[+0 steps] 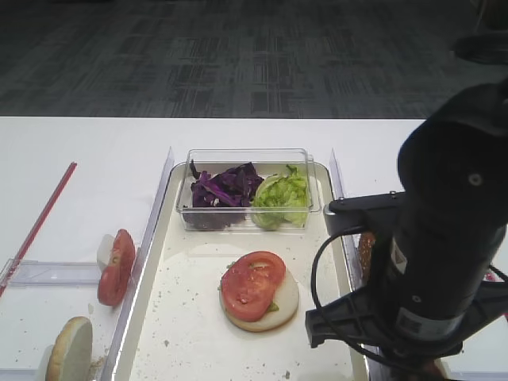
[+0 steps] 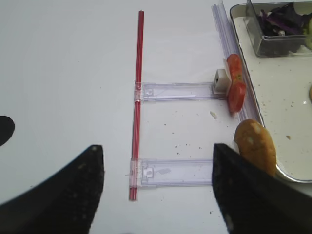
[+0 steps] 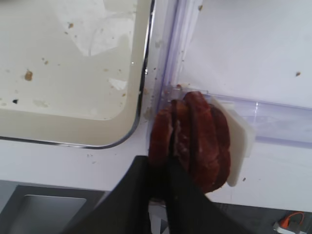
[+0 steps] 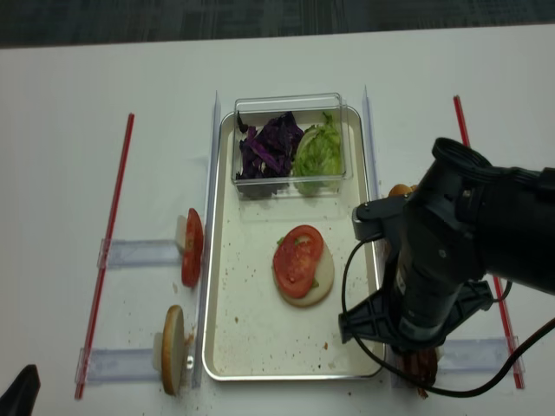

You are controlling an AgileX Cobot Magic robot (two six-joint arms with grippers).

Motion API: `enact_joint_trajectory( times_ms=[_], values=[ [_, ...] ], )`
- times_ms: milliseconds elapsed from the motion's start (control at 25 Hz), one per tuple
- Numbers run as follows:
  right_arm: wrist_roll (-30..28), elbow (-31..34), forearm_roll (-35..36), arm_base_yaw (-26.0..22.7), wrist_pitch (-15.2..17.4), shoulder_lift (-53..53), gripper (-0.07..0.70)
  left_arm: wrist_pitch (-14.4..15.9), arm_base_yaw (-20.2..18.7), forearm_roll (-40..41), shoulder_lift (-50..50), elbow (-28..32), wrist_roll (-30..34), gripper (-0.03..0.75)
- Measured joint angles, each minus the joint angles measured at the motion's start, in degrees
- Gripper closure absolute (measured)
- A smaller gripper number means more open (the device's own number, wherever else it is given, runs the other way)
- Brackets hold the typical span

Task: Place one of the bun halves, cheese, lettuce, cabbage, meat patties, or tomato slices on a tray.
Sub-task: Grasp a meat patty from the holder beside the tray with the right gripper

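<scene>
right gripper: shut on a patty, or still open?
Shut on one: right gripper pinches the edge of one of the meat patties standing on edge outside the tray.

Meat patties (image 4: 422, 364) mostly hidden under the right arm overhead, left tool (image 2: 156, 195) cut off by frame bottom

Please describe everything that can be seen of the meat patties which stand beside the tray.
The meat patties are a few round flat discs, dark reddish-brown with darker rims, standing on edge in a tight row. They lean against a small white block at the end of a clear plastic rail, on the white table just outside the tray's rounded corner. The right pincer is shut on the row's outermost patty, on the tray side. In the exterior views the arm hides them almost fully.
</scene>
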Motion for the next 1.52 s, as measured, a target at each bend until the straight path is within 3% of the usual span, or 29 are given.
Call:
enact_joint_trajectory(
  times_ms=[720, 1160, 1520],
  values=[
    [0.22, -0.14, -0.29, 0.0, 0.28, -3.1, 0.513, 0.0, 0.0, 0.0, 0.0, 0.0, 0.0, 0.278],
    [0.22, -4.79, -2.58, 0.0, 3.72, -4.15, 0.513, 0.0, 0.0, 0.0, 0.0, 0.0, 0.0, 0.278],
    [0.22, -4.79, -2.97, 0.0, 3.95, -4.15, 0.513, 0.0, 0.0, 0.0, 0.0, 0.0, 0.0, 0.278]
  ],
)
